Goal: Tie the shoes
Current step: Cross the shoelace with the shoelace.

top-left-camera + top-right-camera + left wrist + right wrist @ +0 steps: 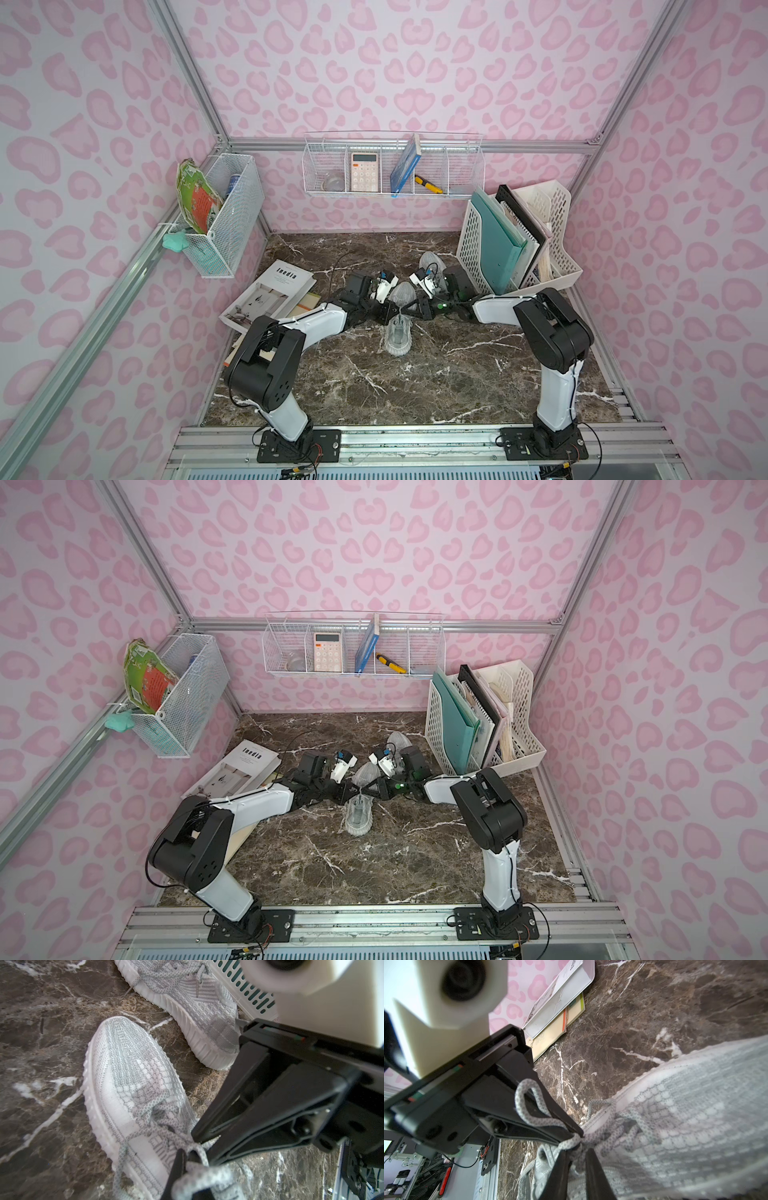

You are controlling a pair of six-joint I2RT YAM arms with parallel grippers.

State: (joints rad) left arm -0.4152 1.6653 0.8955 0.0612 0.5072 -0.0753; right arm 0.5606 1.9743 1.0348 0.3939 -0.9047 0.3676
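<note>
The near shoe (400, 332) stands mid-table in both top views, toe pointing away; the far shoe (432, 262) lies behind it by the file rack. Both grippers meet over the near shoe's laces. In the left wrist view my left gripper (187, 1156) is shut on a grey-white lace loop (199, 1178) beside the near shoe (128, 1084), with the far shoe (187, 995) beyond. In the right wrist view my right gripper (577, 1153) has its jaws a little apart, with the lace knot (578, 1141) at the tips. A lace loop (527, 1101) drapes over the left gripper's finger.
A stack of books and magazines (270, 291) lies at the table's left side. A white file rack (519, 249) with folders stands at the back right, close to the far shoe. Wire baskets (392, 170) hang on the back and left walls.
</note>
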